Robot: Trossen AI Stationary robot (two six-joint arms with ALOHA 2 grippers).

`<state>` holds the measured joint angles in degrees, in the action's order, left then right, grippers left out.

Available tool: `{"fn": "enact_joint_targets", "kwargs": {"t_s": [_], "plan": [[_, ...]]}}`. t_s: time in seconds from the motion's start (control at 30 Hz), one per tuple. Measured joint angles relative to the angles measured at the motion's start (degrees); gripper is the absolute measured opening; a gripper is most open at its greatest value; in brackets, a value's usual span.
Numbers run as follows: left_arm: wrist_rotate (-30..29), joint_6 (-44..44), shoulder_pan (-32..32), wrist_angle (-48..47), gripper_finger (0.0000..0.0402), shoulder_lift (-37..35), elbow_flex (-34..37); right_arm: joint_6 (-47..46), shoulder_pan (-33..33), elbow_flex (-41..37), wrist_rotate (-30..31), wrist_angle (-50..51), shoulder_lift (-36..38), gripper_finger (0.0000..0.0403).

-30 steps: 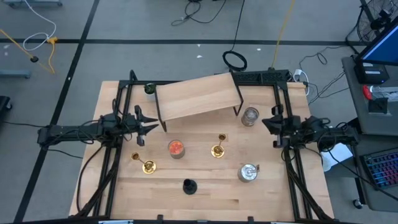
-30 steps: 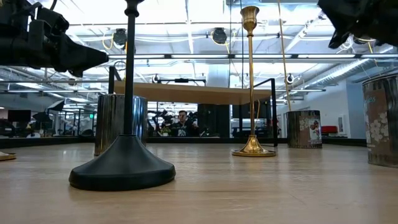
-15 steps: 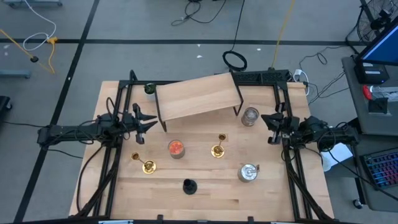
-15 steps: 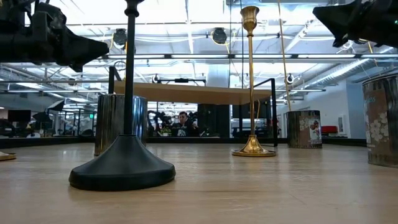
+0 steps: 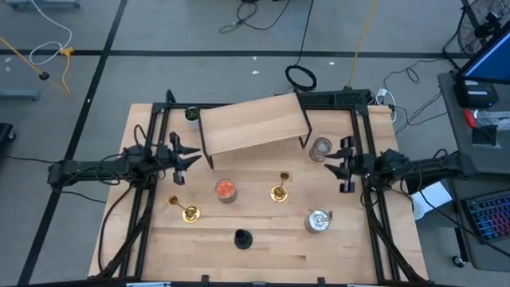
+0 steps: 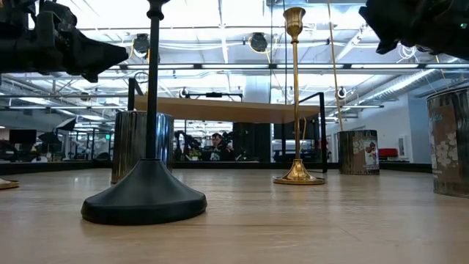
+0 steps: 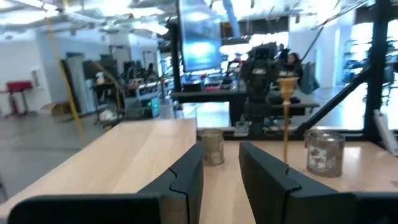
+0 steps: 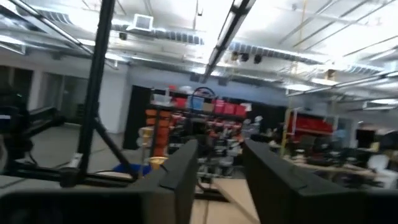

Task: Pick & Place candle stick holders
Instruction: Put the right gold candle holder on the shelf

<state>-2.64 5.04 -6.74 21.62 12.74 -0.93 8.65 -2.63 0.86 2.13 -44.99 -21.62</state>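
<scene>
Three candle stick holders stand upright on their round bases on the wooden table (image 5: 263, 255). One gold holder (image 5: 279, 191) is at the middle, a second gold holder (image 5: 189, 212) near the left, and a black one (image 5: 242, 237) toward the near edge. In the low view the black holder (image 6: 150, 147) stands close and a gold one (image 6: 296, 103) farther back. My left gripper (image 5: 188, 157) hovers open above the table's left side. It points right and is empty in its wrist view (image 7: 221, 168). My right gripper (image 5: 343, 165) hovers open at the right side, pointing left, and is likewise empty (image 8: 221, 165).
A raised wooden shelf on black legs (image 5: 255, 123) spans the far middle. A glass jar (image 5: 320, 148) stands just beyond my right gripper, an orange-topped can (image 5: 226, 190) at the middle and a silver can (image 5: 318, 222) near right. Black frame rails (image 5: 151, 199) run along both sides.
My right gripper has moved toward the table's left, in over the table near the glass jar, and has opened from shut. The candle stick holders have stayed where they were.
</scene>
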Motion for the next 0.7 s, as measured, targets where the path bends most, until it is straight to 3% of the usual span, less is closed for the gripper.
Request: {"fn": "enact_joint_targets", "kwargs": {"t_s": [0.2,0.47,0.7], "plan": [[5.11,2.04,0.0,2.55,0.0109,0.0,-0.02,-4.52,0.0,2.16,-0.65,-8.4,-14.8,0.0185],[6.25,1.25,0.0,0.9,0.0111,0.01,-0.02,-7.57,-0.02,9.16,-1.0,-9.19,-34.36,0.0188],[6.54,0.6,0.01,0.95,0.0174,0.05,-0.02,-8.22,-0.02,12.95,-0.96,-10.96,-43.02,0.0191]]}}
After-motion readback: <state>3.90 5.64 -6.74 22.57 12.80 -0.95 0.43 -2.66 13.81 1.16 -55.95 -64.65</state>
